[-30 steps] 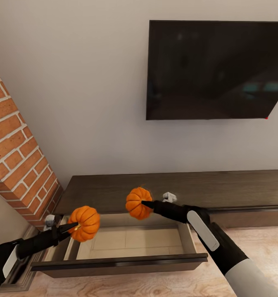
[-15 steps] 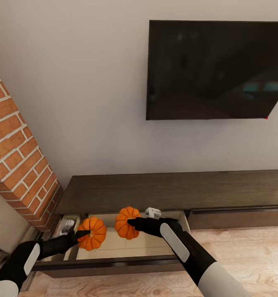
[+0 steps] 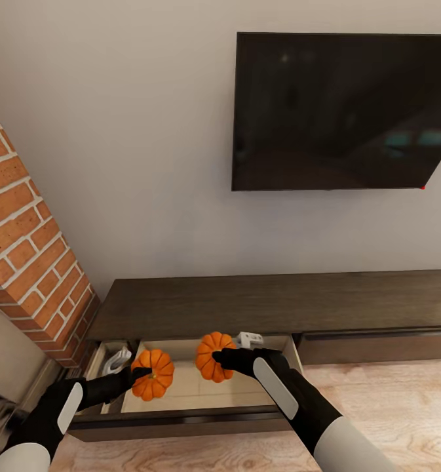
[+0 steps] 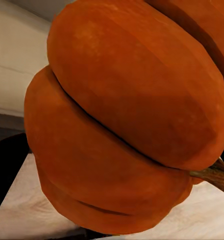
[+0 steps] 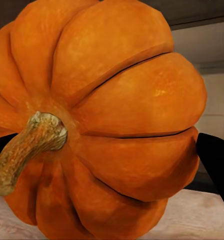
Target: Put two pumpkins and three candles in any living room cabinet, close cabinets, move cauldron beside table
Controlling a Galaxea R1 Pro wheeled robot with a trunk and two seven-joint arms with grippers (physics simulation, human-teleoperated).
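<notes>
- Left gripper (image 3: 140,376) is clenched on the left pumpkin (image 3: 153,374), held inside the open drawer (image 3: 181,419) of the cabinet (image 3: 272,303).
- Right gripper (image 3: 225,358) grasps the right pumpkin (image 3: 214,356), just beside the first, over the pale interior.
- Risk: releasing from a height likely lets the round pumpkins roll and collide.
- Risk: a pumpkin standing above the drawer rim could block closing.
- Candles are not yet stowed.

We note cabinet (image 3: 181,419) left drawer pulled open, beige interior | left pumpkin (image 3: 153,373) orange, ribbed, held low inside | right pumpkin (image 3: 213,356) alongside, apparently not touching the drawer floor.
</notes>
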